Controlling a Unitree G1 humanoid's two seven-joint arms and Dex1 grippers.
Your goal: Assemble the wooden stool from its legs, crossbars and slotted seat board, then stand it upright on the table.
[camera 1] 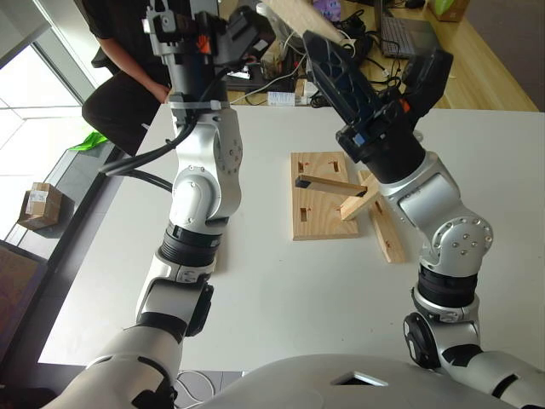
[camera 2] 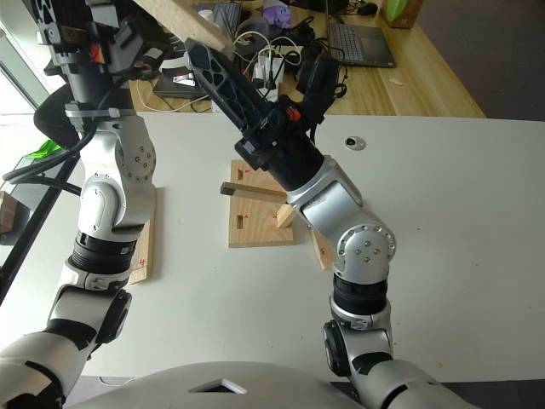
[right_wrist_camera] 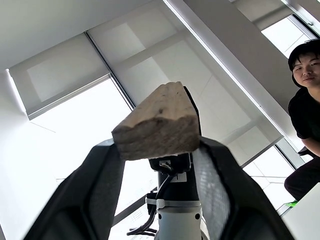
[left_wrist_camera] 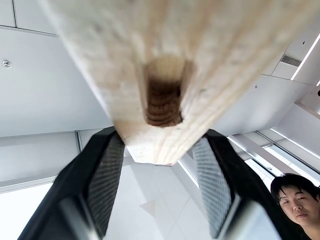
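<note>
A wooden leg (camera 1: 298, 19) is held high above the table, and it runs up past the top of the eye views. My right gripper (camera 1: 319, 38) is shut on its lower end, whose cut face (right_wrist_camera: 157, 122) sits between the black pads. My left gripper (left_wrist_camera: 157, 165) is shut on the same leg beside a mortise hole (left_wrist_camera: 162, 100). The slotted seat board (camera 1: 317, 217) lies flat on the white table (camera 1: 281, 290). A dark-tipped crossbar (camera 1: 330, 182) juts over the board. Another leg (camera 1: 385, 232) lies along the board's right side.
A further wooden piece (camera 2: 145, 247) lies on the table under my left arm. Behind the table is a desk with a laptop (camera 2: 358, 38) and tangled cables (camera 2: 264, 60). A cable grommet (camera 2: 354, 142) is set in the table at the right.
</note>
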